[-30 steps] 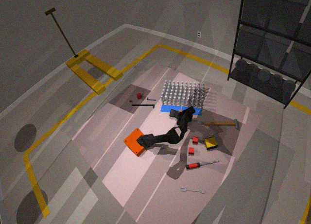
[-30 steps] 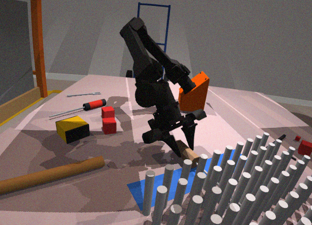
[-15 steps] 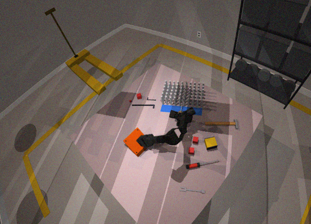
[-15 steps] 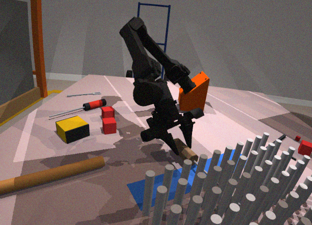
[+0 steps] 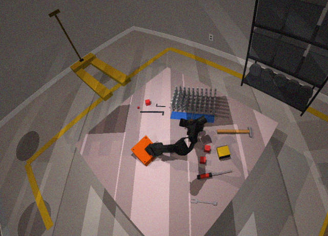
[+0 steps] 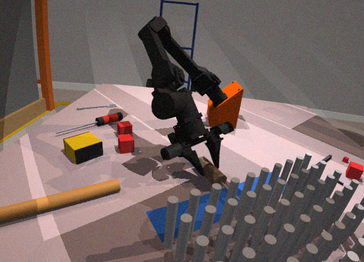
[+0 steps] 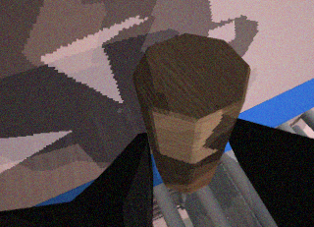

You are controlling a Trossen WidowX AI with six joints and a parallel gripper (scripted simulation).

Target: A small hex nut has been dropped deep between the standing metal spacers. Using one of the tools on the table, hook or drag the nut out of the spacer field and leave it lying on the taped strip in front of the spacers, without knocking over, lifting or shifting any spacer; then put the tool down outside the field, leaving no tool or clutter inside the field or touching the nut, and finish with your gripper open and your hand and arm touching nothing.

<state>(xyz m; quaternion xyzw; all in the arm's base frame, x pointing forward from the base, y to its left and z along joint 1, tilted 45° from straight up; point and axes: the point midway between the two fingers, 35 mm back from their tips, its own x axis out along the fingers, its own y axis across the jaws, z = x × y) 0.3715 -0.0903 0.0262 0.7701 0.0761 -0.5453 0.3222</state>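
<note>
My gripper (image 5: 192,120) (image 6: 209,170) is shut on the brown wooden handle (image 6: 218,175) (image 7: 191,80) of a tool. It is low at the blue taped strip (image 5: 176,115) (image 6: 179,215) (image 7: 275,102), in front of the spacers. The handle is tilted, and a thin metal shaft (image 6: 224,184) runs from its lower end toward the spacers; the shaft's far end is hidden. The grey metal spacers (image 5: 171,105) (image 6: 172,218) stand upright in rows. I cannot make out the nut in any view.
A hammer (image 5: 232,131) (image 6: 73,196) lies right of the strip in the top view. Red cubes (image 5: 207,148) (image 6: 125,144), a yellow-black block (image 5: 223,151) (image 6: 83,148), a screwdriver (image 5: 204,175) and a fork-ended tool (image 5: 204,201) lie nearer. Dark hooked bars (image 5: 152,111) (image 5: 160,105) lie left of the spacers.
</note>
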